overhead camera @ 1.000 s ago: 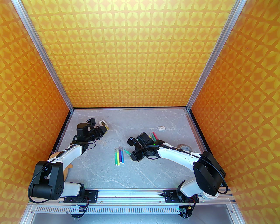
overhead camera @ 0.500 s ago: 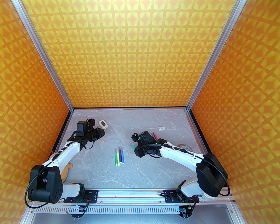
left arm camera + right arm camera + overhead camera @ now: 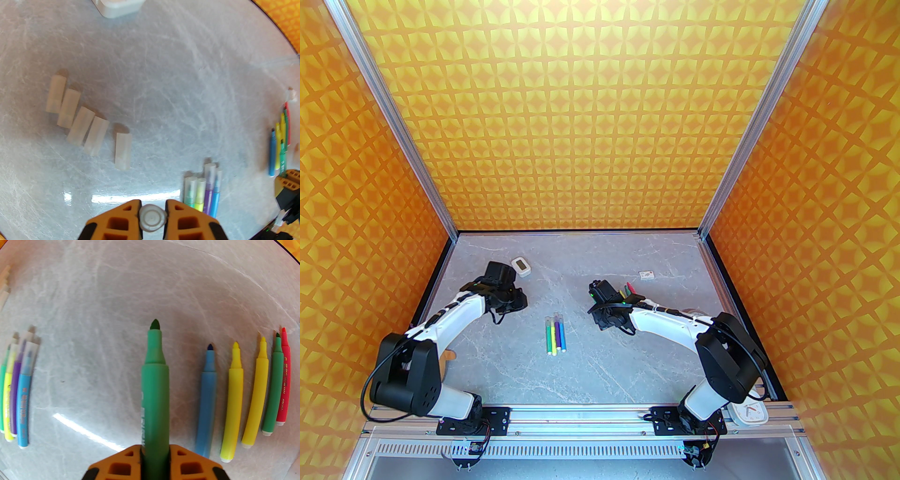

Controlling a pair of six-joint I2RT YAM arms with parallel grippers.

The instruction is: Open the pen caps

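Obs: left gripper [image 3: 152, 208] pinches a pulled cap [image 3: 152, 219] end-on. The right gripper [image 3: 154, 451] clamps the bare green pen [image 3: 154, 380].

Risks:
- The cap, dropped among the five loose caps [image 3: 89, 121] left of the four capped pens [image 3: 555, 335], may scatter them.
- The round green pen may roll into the uncapped row [image 3: 246, 392] right of those four.

White gadget [image 3: 521, 266] lies beyond and left of them, likely out of both paths.

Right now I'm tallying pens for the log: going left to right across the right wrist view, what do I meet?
Capped green pen, capped yellow pen, capped purple pen, capped blue pen, held green pen in the right fingers, open blue pen, first open yellow pen, second open yellow pen, open green pen, red pen.
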